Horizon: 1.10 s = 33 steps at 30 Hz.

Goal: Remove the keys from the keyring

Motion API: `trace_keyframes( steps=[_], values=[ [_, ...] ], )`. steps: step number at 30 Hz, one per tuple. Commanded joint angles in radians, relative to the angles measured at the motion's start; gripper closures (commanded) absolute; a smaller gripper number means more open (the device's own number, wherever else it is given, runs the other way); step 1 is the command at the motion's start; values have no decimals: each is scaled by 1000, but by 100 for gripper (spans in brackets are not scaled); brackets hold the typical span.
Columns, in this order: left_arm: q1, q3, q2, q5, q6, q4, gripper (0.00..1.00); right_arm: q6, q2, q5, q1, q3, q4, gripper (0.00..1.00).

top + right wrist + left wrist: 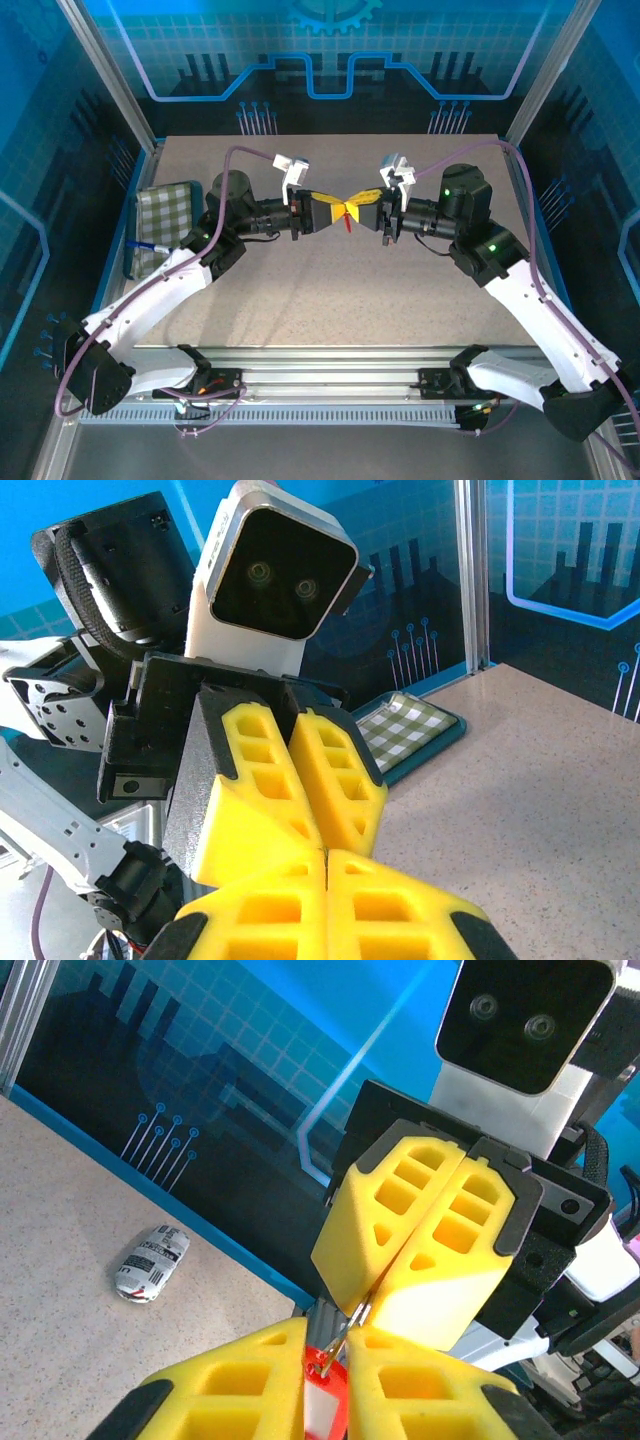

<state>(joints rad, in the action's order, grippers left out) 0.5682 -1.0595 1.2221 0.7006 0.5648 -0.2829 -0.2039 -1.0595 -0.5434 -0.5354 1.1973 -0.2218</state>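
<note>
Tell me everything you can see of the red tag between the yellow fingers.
The red tag looks like plastic with a pale insert. It hangs above the table, held up by the right gripper. A thin metal piece runs from its top into the shut fingers of the right gripper.

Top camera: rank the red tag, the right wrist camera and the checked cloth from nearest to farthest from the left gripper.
From the left gripper:
1. red tag, hanging just under its fingertips.
2. right wrist camera, farther back and to the right.
3. checked cloth, far off on the left side.
</note>
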Motion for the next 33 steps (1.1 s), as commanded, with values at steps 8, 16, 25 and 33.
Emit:
trace_keyframes(
  steps=[8,16,25,33],
  values=[
    [8,8,4,-18,51,-101,73,-137,58,-16,23,-69,224,100],
    [10,-6,29,-2,82,-147,76,-203,62,-48,24,-114,319,100],
    [19,-11,47,14,93,-174,88,-212,54,-64,23,-122,343,100],
    [22,-7,42,15,89,-182,100,-201,59,-52,31,-128,321,99]
  ],
)
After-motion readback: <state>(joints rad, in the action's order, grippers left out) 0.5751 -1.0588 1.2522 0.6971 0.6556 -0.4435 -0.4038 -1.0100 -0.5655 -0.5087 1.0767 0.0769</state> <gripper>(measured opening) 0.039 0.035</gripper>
